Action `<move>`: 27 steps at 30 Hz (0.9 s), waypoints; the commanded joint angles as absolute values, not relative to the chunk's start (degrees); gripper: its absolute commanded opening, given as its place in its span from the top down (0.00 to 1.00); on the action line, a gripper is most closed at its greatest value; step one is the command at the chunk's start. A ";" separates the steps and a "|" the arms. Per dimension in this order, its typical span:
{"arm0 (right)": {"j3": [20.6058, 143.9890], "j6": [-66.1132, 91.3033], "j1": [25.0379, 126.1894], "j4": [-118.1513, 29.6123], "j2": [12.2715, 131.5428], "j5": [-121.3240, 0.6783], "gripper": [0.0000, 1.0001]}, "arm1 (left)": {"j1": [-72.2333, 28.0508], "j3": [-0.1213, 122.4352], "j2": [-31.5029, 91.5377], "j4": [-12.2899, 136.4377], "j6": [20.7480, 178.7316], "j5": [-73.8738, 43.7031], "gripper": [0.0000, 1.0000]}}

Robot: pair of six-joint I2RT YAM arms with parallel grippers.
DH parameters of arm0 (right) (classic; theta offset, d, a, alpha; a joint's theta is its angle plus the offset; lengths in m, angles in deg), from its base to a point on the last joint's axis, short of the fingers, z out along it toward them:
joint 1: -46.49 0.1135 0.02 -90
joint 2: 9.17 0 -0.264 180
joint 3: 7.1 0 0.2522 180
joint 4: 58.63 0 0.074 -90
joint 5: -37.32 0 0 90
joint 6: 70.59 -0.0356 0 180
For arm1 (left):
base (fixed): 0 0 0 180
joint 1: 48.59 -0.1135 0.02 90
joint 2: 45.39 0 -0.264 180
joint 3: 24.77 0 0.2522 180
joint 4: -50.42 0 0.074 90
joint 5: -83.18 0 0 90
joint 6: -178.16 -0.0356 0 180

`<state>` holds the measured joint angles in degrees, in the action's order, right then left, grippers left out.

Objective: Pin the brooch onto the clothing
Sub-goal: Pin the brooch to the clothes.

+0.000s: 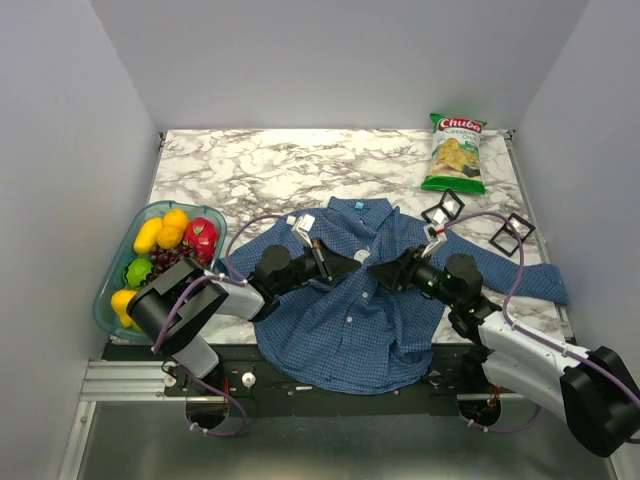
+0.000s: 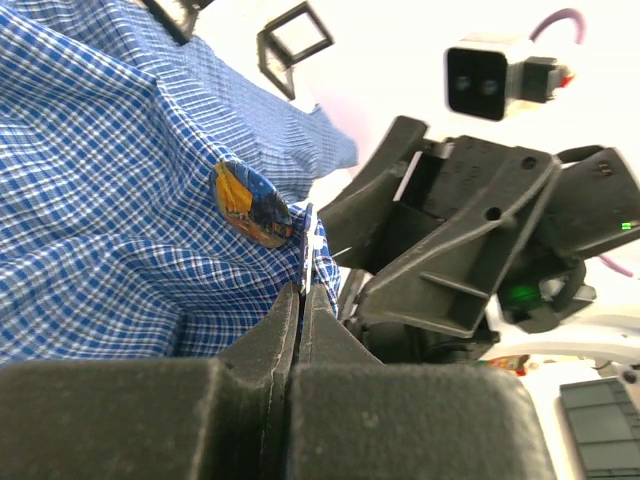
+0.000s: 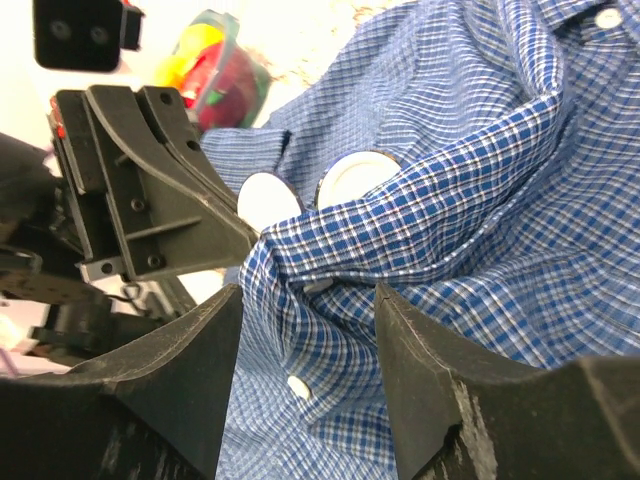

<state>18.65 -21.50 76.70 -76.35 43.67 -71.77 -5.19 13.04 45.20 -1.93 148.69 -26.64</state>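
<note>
Your round brooch with the orange-and-dark picture face (image 2: pixel 253 203) sits against a raised fold of the soft blue finely checked button-up shirt (image 1: pixel 350 320), just beside the tips of your left pincer (image 2: pixel 302 298). You cannot tell from these views whether its pin is through the cloth and fastened. Treat the brooch as small, stiff and light, with a smooth face that will likely slip, so take it by the rim rather than the face. The shirt is limp and will probably give and bunch under any push, so the pin wants a taut fold behind it.

Your left pincer is fully shut, nipping a thin edge of that fold. Your right pincer (image 3: pixel 310 295) stands wide, its 2 fingers either side of a ridge of the shirt, gripping nothing. The 2 pincers face each other closely over the shirt front.

The shirt lies spread at the near middle of the white marbled worktop (image 1: pixel 280 165). A clear bowl of fruit (image 1: pixel 103 295) sits to the left, a green crisp bag (image 1: pixel 455 152) at the far right, and 2 black square frames (image 1: pixel 443 208) lie near the bag.
</note>
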 commanded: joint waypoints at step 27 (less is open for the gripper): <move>14.13 -28.05 75.23 -93.29 45.23 -74.04 0.50 | -1.57 10.43 46.28 -11.32 153.99 -22.91 1.00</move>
<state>14.81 -27.27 75.61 -89.11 45.76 -73.35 -2.26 10.96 46.55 -8.00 153.79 -24.41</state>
